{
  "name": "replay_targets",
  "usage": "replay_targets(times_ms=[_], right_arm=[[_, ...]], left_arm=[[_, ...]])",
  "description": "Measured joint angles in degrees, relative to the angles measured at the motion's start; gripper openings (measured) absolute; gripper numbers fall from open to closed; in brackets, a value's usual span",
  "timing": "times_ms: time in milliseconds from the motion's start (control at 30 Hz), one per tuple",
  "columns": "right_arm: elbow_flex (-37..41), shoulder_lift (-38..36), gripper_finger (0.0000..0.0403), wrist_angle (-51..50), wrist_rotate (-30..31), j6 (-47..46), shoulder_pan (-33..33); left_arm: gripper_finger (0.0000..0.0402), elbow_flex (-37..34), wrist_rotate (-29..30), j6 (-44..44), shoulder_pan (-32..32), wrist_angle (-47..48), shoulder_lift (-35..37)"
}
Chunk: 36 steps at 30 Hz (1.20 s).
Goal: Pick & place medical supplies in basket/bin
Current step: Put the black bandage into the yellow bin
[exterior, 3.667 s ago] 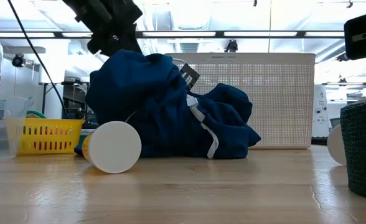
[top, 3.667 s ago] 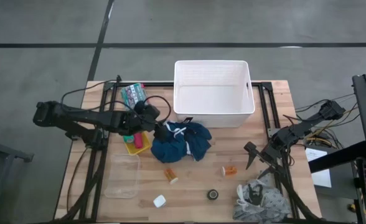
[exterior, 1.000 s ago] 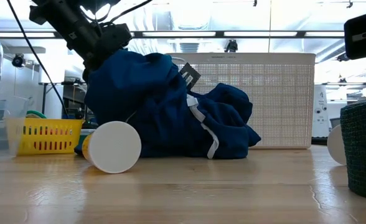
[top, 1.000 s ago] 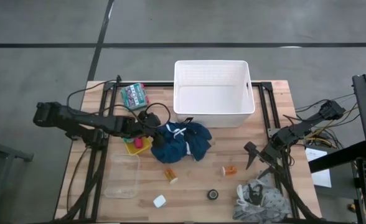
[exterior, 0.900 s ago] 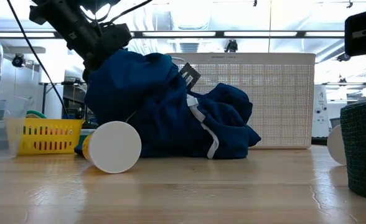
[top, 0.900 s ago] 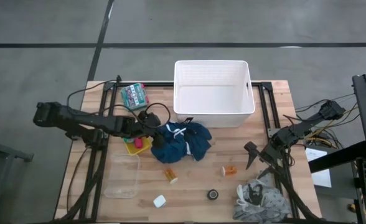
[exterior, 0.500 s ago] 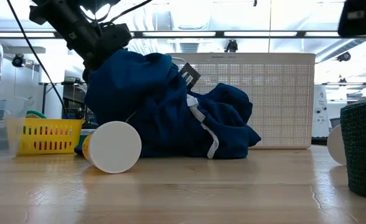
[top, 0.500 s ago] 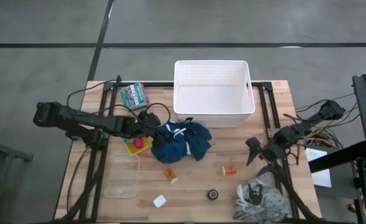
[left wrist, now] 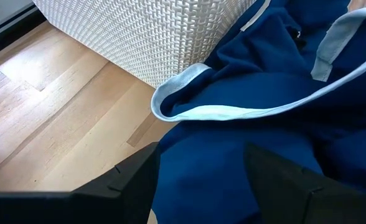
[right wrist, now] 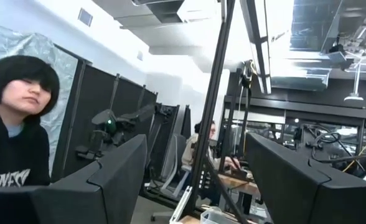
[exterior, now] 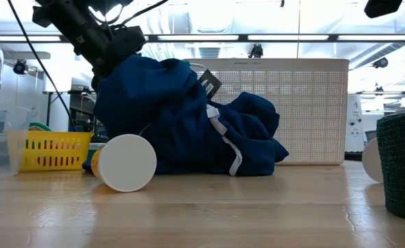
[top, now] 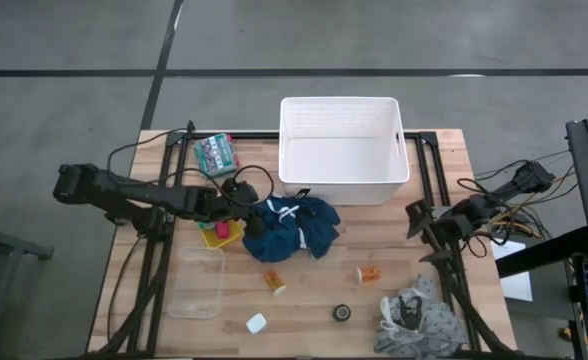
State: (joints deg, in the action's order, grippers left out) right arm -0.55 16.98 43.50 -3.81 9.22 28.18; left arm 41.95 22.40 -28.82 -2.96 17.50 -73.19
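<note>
- Presently, item one: dark blue crumpled fabric garment with pale trim (top: 294, 228), lying on the wooden bench (top: 314, 300) just in front of the large white slotted plastic tub (top: 342, 100), one fold touching its wall; not yet binned.
- Left pincer (left wrist: 201, 162): set at the garment's left edge, fingers moderately apart with blue cloth bulging between them; nothing is clamped.
- Right pincer (top: 414, 215): raised off the bench near the tub's right corner, aimed into the room, fingers apart and empty.
- Small yellow plastic tray (top: 217, 235): partly overlapped by the garment's edge.
- Small orange pill bottle (top: 274, 283): lying just in front of the garment.
- Hazards, as judged: only a thin fold may be pinched, so the cloth could slip out on lifting; a trailing hem may catch on the tub's rim or be left draped over it; the tray or bottle could be dragged or rolled if cloth snags them.
</note>
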Motion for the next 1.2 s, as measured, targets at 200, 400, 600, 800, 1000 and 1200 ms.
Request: replay_targets(times_ms=[200, 400, 600, 800, 1000, 1200], right_arm=[[-2.9, 2.8, 0.0272, 0.0, 0.0, -0.3, 0.0], [-9.8, 11.8, 0.0272, -0.2, 0.0, 0.6, 0.0], [-18.0, 21.9, 0.0272, -6.3, 0.0, -0.2, 0.0], [-27.7, 34.0, 0.0272, -11.7, 0.0, -3.1, 0.0], [-36.5, 43.9, 0.0272, -22.5, 0.0, -2.8, 0.0], [-43.6, 52.7, 0.0272, -35.8, -1.0, -8.5, 0.1]], left_arm=[[0.0238, 0.0, 0.0, 0.0, 0.0, 0.0, 0.0], [0.0238, 0.0, 0.0, 0.0, 0.0, 0.0, 0.0], [0.0238, 0.0, 0.0, 0.0, 0.0, 0.0, 0.0], [0.0238, 0.0, 0.0, 0.0, 0.0, 0.0, 0.0], [0.0238, 0.0, 0.0, 0.0, 0.0, 0.0, 0.0], [0.0238, 0.0, 0.0, 0.0, 0.0, 0.0, 0.0]])
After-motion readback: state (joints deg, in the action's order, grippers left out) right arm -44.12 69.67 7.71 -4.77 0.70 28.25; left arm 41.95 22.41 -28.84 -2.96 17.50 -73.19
